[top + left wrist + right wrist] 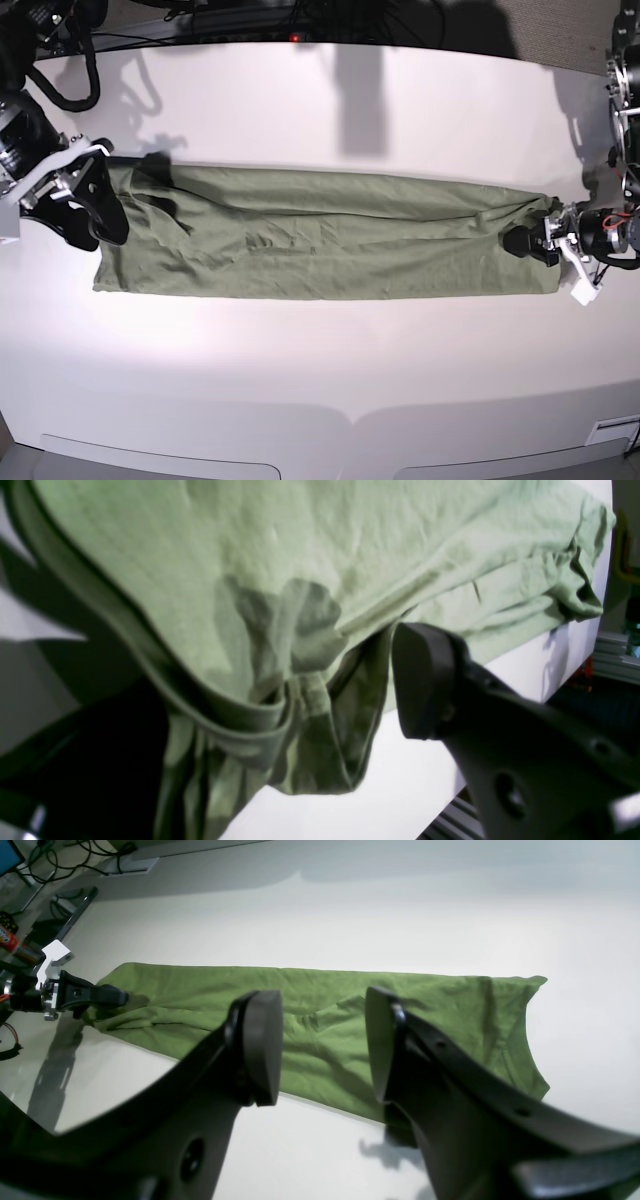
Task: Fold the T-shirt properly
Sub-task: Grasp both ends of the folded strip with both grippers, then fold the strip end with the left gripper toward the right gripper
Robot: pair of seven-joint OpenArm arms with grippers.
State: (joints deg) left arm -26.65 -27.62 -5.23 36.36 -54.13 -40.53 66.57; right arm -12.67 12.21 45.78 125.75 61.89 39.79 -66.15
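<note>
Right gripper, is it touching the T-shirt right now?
Apart. In the right wrist view the right gripper hangs open above the T-shirt, its shadows falling on the cloth and the table underneath.

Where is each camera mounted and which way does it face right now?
Base: overhead, looking down on the table, the long folded T-shirt and both arms.
Left wrist: on the left arm, close above the shirt's collar end; one dark finger shows.
Right wrist: on the right arm, looking along the shirt past its own parted fingers.
Shared: right wrist and base both show the left gripper at the shirt's far end.
</note>
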